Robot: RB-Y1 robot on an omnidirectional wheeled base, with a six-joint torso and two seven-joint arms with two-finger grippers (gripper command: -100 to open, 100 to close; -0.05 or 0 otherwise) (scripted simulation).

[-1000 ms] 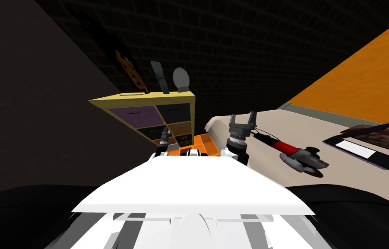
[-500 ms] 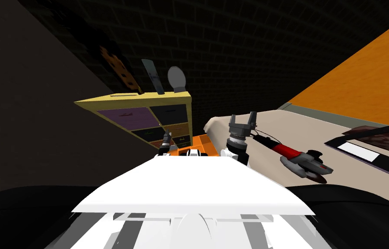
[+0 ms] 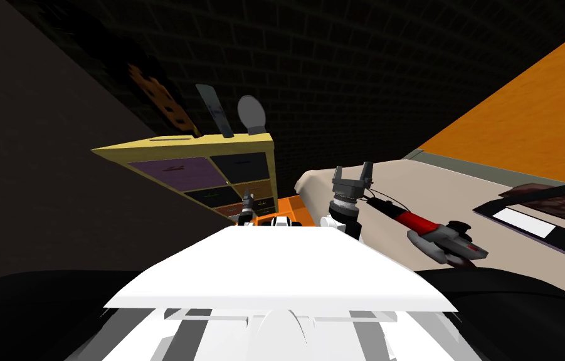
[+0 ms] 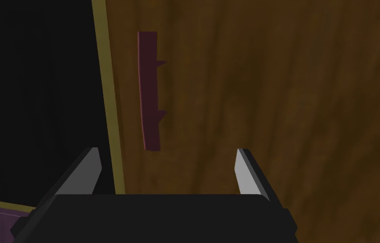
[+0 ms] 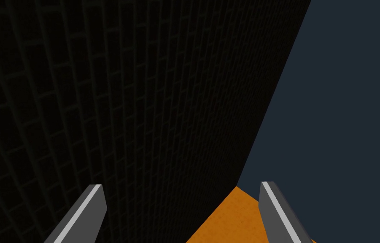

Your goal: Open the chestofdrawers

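Note:
The chest of drawers point(image 3: 182, 145) has a yellow frame and purple, black and brown drawer fronts, and stands ahead to my left. My left gripper point(image 3: 248, 200) is held out at its right column, open. In the left wrist view the left gripper point(image 4: 168, 168) faces a brown drawer front point(image 4: 269, 93), with nothing between the fingers. That drawer's dark red bar handle point(image 4: 149, 90) lies just beyond the tips, nearer one finger. A yellow frame strip point(image 4: 109, 105) and a black drawer front border it. My right gripper point(image 3: 351, 175) is raised beside the chest, open point(image 5: 180, 202).
Orange floor shows at the foot of the chest. A red and grey angle grinder point(image 3: 444, 241) and a flat black and white item point(image 3: 535, 225) lie on the beige surface point(image 3: 400, 178) to my right. A grey spoon-like piece point(image 3: 251, 115) and a dark blade point(image 3: 215, 109) stand on the chest top.
I have moved closer: the chest has slid left and the grinder right in the head view. My left gripper has shifted right across the chest front onto the brown drawer.

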